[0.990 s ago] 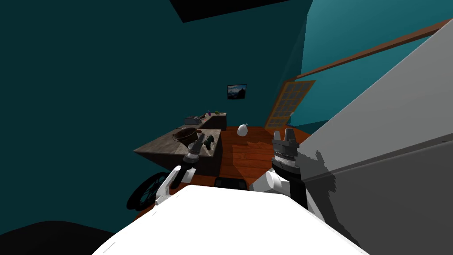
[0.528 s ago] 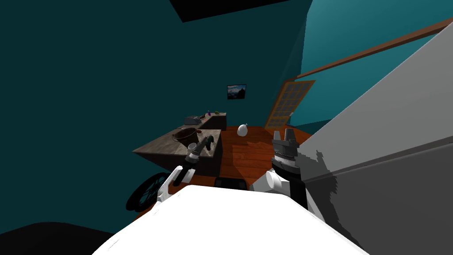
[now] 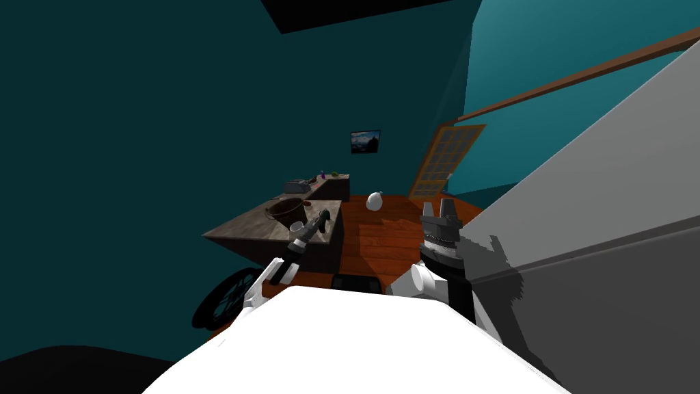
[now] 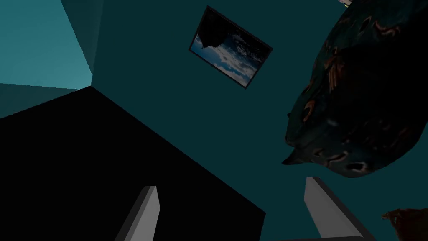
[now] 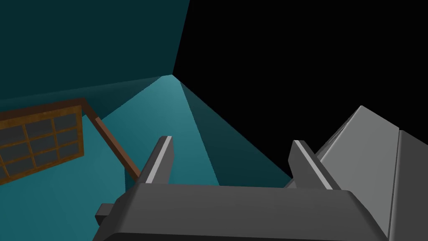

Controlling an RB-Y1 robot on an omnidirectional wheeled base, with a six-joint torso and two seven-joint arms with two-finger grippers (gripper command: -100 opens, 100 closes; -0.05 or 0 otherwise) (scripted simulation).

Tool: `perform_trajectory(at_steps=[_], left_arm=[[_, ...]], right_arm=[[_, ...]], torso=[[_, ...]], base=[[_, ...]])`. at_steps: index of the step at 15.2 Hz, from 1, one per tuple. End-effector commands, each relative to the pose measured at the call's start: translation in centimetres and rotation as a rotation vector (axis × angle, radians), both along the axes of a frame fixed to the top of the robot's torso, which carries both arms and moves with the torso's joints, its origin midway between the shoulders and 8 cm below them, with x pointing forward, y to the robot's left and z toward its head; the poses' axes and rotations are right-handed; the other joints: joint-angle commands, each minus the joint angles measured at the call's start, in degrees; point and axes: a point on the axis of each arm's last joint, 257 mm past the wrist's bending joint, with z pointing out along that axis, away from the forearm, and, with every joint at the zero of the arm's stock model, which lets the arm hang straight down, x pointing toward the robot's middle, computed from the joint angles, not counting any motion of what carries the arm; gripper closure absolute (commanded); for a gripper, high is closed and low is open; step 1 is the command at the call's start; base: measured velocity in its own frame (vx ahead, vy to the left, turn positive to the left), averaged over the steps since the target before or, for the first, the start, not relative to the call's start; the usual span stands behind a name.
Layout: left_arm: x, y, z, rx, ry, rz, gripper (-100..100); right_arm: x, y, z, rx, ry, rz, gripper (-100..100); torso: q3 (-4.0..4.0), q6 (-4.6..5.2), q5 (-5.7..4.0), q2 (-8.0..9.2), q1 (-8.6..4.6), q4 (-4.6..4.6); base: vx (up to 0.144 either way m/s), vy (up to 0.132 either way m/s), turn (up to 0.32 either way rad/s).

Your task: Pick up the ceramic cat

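Left pincer (image 4: pixel 230 184) is spread wide with nothing between its blades, so you have no grasp yet. In the left wrist view the ceramic cat (image 4: pixel 359 96) shows as a dark teal body with orange swirls. It is close ahead but lies off to the outer side of one finger (image 4: pixel 324 207), not in the gap. I judge that they are not touching, though the margin looks slim.

In the head view your left arm reaches out over the wooden worktop (image 3: pixel 236 231), and its tip is past a small pale cup (image 3: pixel 297 226) and a dark bowl (image 3: pixel 284 208). The cat stands there on the worktop, unlifted.

Your right pincer (image 3: pixel 438 205) is held up beside the grey sloping surface (image 3: pixel 601 205), well apart from the worktop. Its blades are apart and it is empty.

By my reading the approach is nearly done, but the pick itself is all ahead of you. The left pincer must shift sideways until the cat sits between the blades, then close on its body and raise it. The rounded, glazed-looking body may slip under thin blades, so centre it well before you squeeze.
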Motion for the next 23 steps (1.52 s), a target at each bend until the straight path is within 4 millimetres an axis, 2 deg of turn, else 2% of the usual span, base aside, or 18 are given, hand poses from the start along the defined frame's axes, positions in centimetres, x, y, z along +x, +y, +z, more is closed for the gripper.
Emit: perform_trajectory(at_steps=[1, 3, 6, 8, 9, 10, 11, 14, 18, 19, 20, 23], left_arm=[[0.3, 0.5, -1.4, 0.045, 0.021, 0.020, -100], [0.6, 1.5, -3.6, 0.114, 0.054, 0.049, -100], [0.7, 2.0, -4.7, 0.146, 0.072, 0.062, -100], [0.9, 2.9, -6.7, 0.205, 0.103, 0.085, -100], [0.9, 2.9, -6.7, 0.205, 0.103, 0.085, -100], [0.9, 3.3, -7.6, 0.231, 0.118, 0.094, -100], [0.9, 3.3, -7.6, 0.231, 0.118, 0.094, -100], [0.9, 4.0, -9.3, 0.278, 0.144, 0.109, -100], [0.8, 5.1, -12.0, 0.354, 0.190, 0.132, -100], [0.9, 4.7, -11.2, 0.327, 0.175, 0.124, -100], [1.2, 5.3, -9.9, 0.344, 0.154, 0.131, -100], [1.6, 5.8, -7.8, 0.357, 0.121, 0.137, -100]], right_arm=[[0.0, 0.0, 0.0, 0.000, 0.000, 0.000, 0], [0.0, 0.0, 0.0, 0.000, 0.000, 0.000, 0], [0.0, 0.0, 0.0, 0.000, 0.000, 0.000, 0], [0.0, 0.0, 0.0, 0.000, 0.000, 0.000, 0], [0.0, 0.0, 0.0, 0.000, 0.000, 0.000, 0], [0.0, 0.0, 0.0, 0.000, 0.000, 0.000, 0], [0.0, 0.0, 0.0, 0.000, 0.000, 0.000, 0], [0.2, 0.2, -0.1, 0.003, 0.003, 0.007, 0], [0.3, 0.3, -0.3, 0.005, 0.007, 0.009, 0], [0.3, 0.3, -0.3, 0.006, 0.008, 0.010, 0], [0.3, 0.3, -0.3, 0.006, 0.008, 0.010, 0], [0.3, 0.3, -0.3, 0.007, 0.009, 0.012, 0]], torso=[[0.00, 0.00, 0.00, 0.00, 0.00, 0.00], [-0.05, 0.02, 0.04, -0.04, 0.01, -0.06], [-0.47, -0.07, 0.40, -0.36, 0.34, -0.57], [-0.73, -0.14, 0.66, -0.56, 0.59, -0.91], [-0.91, -0.20, 0.84, -0.68, 0.76, -1.14], [-1.03, -0.22, 0.96, -0.76, 0.87, -1.30], [-1.17, -0.21, 1.10, -0.87, 0.98, -1.47], [-1.47, 0.10, 1.53, -1.02, 1.09, -1.94], [-1.46, 0.24, 1.54, -1.05, 0.81, -1.90], [-1.47, 0.26, 1.54, -1.08, 0.71, -1.89], [-1.47, 0.26, 1.52, -1.07, 0.67, -1.88], [-1.42, 0.32, 1.46, -1.02, 0.28, -1.84]], base=[[0.012, 0.003, -0.008], [0.015, 0.002, -0.016], [0.014, -0.004, -0.018], [0.014, -0.007, -0.018], [0.014, -0.007, -0.011], [0.010, -0.008, 0.000], [0.009, -0.007, 0.011], [0.010, -0.007, -0.005], [0.012, -0.018, -0.036], [0.012, -0.013, -0.009], [0.001, -0.028, 0.011], [-0.015, -0.063, 0.027]])
